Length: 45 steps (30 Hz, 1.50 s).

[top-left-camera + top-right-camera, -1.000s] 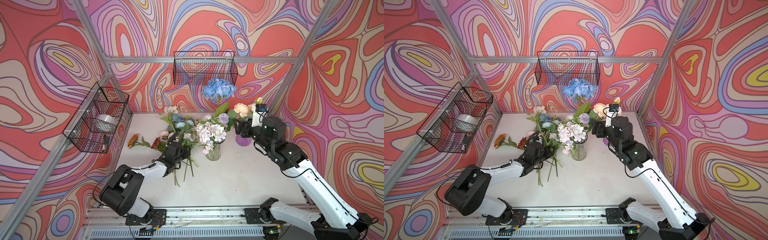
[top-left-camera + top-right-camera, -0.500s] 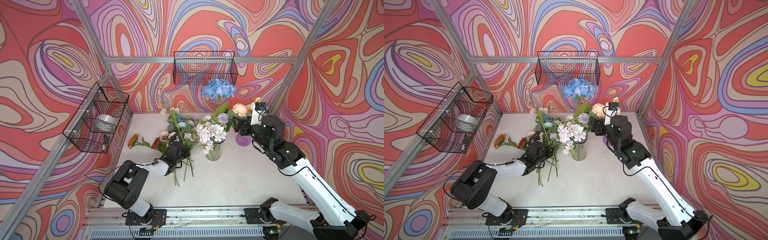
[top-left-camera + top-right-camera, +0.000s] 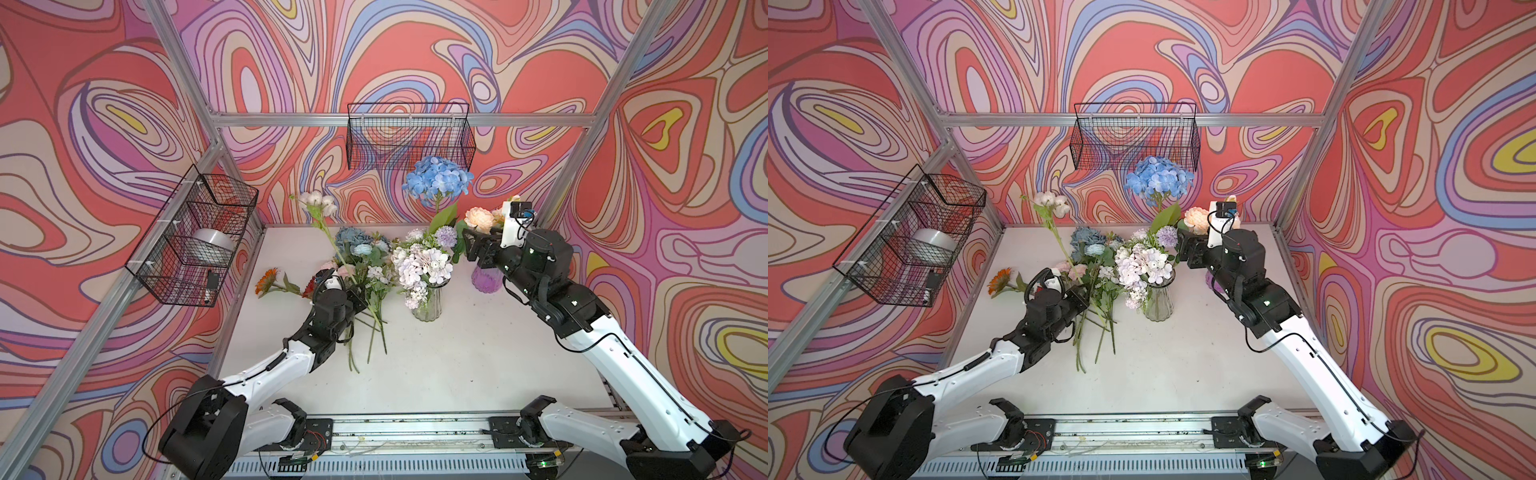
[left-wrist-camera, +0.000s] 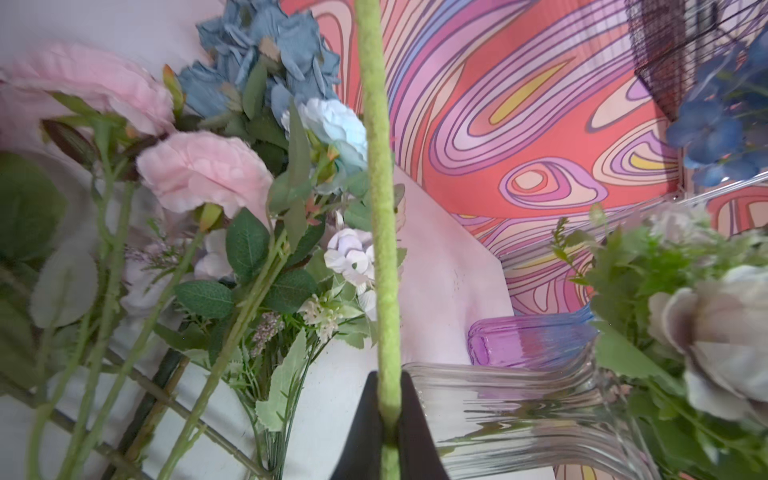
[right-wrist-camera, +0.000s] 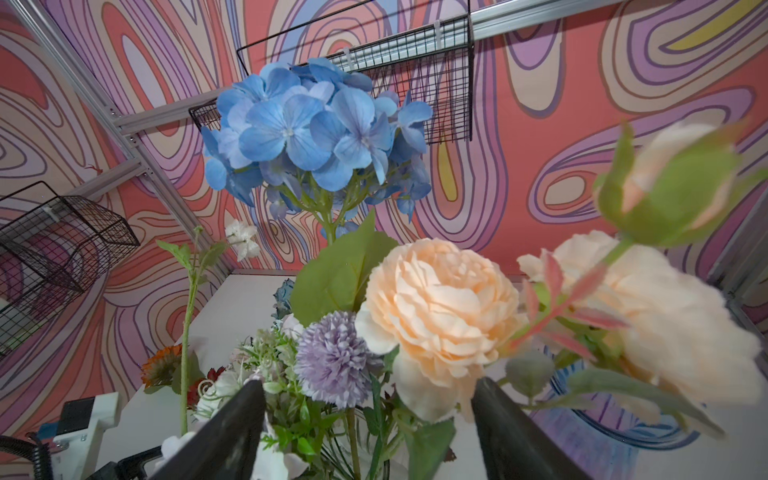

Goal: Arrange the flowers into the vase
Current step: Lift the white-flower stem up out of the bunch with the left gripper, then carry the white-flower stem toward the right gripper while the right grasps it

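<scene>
Top views: white table [image 3: 457,374], swirly walls [image 3: 415,54]

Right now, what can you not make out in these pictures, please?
Purple vase: mouth hidden by the right arm, both top views.
Held stem: bloom cut off by the left wrist view's top edge.
Dark item in side basket: too small, both top views.
Peach bud: blurred, right wrist view.

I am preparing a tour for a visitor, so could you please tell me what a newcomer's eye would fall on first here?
Surely the swirling red, pink and purple walls all round. Next, the blue hydrangea towering over the bouquet in the clear glass vase at the table's middle. Then the left pincer, shut on a pale-flowered green stem raised above the loose flowers beside the vase.
</scene>
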Available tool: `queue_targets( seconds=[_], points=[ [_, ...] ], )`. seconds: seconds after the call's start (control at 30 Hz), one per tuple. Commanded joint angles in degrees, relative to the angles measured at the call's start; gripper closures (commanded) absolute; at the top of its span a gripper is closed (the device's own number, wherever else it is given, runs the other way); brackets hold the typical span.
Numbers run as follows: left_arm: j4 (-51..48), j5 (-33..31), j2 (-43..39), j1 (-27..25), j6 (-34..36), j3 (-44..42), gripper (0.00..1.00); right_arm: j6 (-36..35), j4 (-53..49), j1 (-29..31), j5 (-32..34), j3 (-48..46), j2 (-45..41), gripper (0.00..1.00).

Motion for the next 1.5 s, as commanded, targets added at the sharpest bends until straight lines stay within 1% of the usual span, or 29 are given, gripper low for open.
queue_targets(
  seconds=[0.0, 0.03, 0.07, 0.13, 0.2, 0.3, 0.37, 0.47, 0.57, 0.7, 0.83, 0.97, 1.07, 1.13, 1.2, 1.3, 1.33, 1.4, 1.43, 1.47],
  points=[
    [-1.9, -4.9, -4.4, -0.3, 5.1, 0.3, 1.0, 0.1, 2.6, 0.1, -4.9, 1.9, 1.0, 0.19],
    [-2.1, -5.2, -5.5, -0.3, 7.3, 0.3, 1.0, 0.1, 3.3, 0.1, -6.0, 1.8, 1.1, 0.19],
    [-2.6, -5.5, -6.9, -0.3, 9.4, 2.7, 1.0, 0.0, 4.1, 0.1, -7.5, 2.0, 1.2, 0.19],
    [-2.0, -5.8, -8.9, -0.3, 13.2, 3.7, 1.0, 0.0, 5.4, 0.1, -10.9, 2.3, 1.7, 0.19],
    [0.1, -3.8, -10.6, -0.3, 18.4, 4.6, 1.0, 0.2, 6.5, 0.1, -14.8, 3.2, 2.6, 0.2],
    [3.3, 1.6, -11.7, -0.5, 24.9, 6.2, 1.0, 1.0, 6.7, 0.1, -20.1, 5.2, 4.4, 0.21],
    [4.6, 6.3, -11.9, -1.0, 29.6, 7.8, 1.0, 1.7, 6.0, 0.1, -23.6, 7.1, 6.0, 0.22],
    [7.0, 12.2, -12.0, -2.2, 34.0, 9.3, 1.0, 3.4, 7.4, 0.1, -29.6, 8.2, 7.8, 0.23],
    [9.0, 17.5, -11.0, -3.1, 35.4, 10.5, 1.0, 5.6, 10.6, 0.2, -37.1, 8.5, 9.5, 0.23],
    [10.7, 23.2, -8.1, -5.4, 35.4, 12.4, 1.0, 8.3, 15.2, 0.3, -43.8, 8.0, 11.2, 0.24],
    [13.7, 25.8, -4.2, -8.7, 33.5, 13.4, 1.0, 9.2, 18.8, 1.5, -46.3, 7.5, 12.6, 0.24],
    [13.8, 26.4, -1.2, -11.8, 34.6, 15.0, 1.0, 9.0, 20.0, 2.7, -46.8, 7.8, 14.3, 0.24],
    [13.3, 27.0, 0.0, -12.8, 34.9, 16.0, 1.0, 8.7, 20.0, 3.0, -46.8, 8.0, 15.2, 0.26],
    [12.9, 27.4, 0.4, -13.1, 35.2, 16.4, 1.0, 8.7, 19.8, 3.0, -46.3, 7.8, 15.6, 0.32],
    [12.4, 28.0, 0.6, -13.4, 35.8, 16.8, 1.0, 8.6, 19.9, 3.0, -46.0, 7.4, 15.8, 0.43],
    [11.8, 28.2, 1.0, -13.8, 36.4, 16.8, 1.0, 8.5, 19.7, 3.0, -45.6, 7.1, 15.8, 0.67],
    [11.9, 28.1, 1.0, -13.9, 36.2, 16.6, 1.0, 8.4, 19.6, 3.0, -45.6, 6.9, 15.6, 0.78],
    [12.1, 27.9, 1.0, -13.9, 35.9, 16.4, 1.0, 8.1, 19.5, 3.1, -45.4, 6.7, 15.5, 0.96],
    [12.2, 27.8, 0.9, -14.0, 35.7, 16.2, 1.0, 8.0, 19.4, 3.0, -45.3, 6.5, 15.3, 1.0],
    [12.3, 27.7, 0.7, -14.0, 35.5, 16.0, 1.0, 7.7, 19.1, 3.1, -45.3, 6.4, 15.2, 1.0]
  ],
)
